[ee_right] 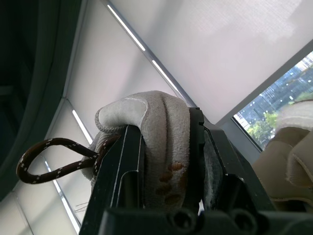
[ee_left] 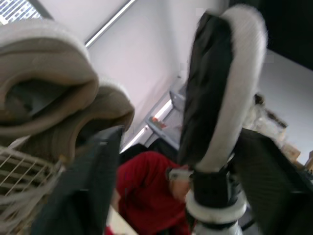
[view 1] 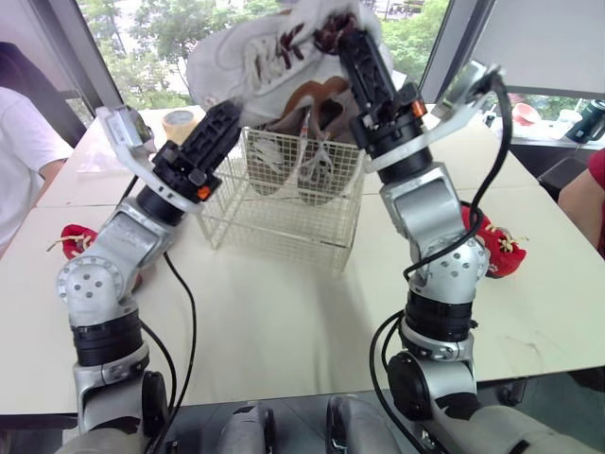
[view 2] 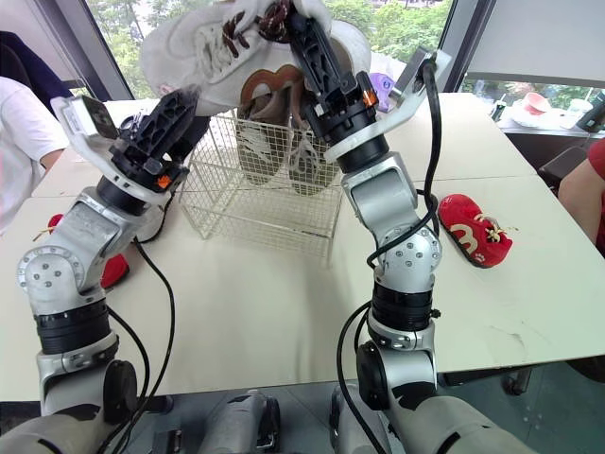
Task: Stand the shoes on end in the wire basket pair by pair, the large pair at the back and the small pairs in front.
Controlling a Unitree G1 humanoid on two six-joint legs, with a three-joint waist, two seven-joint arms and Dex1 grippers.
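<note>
A small white shoe (view 1: 269,57) is pinched over the wire basket (view 1: 284,208) by the right gripper (view 1: 333,33), left gripper (view 1: 225,115) spread; two shoes (view 1: 302,147) are stood inside, red shoes (view 2: 475,230) unplaced.

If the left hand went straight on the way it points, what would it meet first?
Probably the white sneaker that the right hand holds above the wire basket; depth is unclear.

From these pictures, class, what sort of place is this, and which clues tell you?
Probably an office or meeting room: white tables pushed together, tall windows with trees outside, a roller blind, and a person seated at the table's side.
</note>
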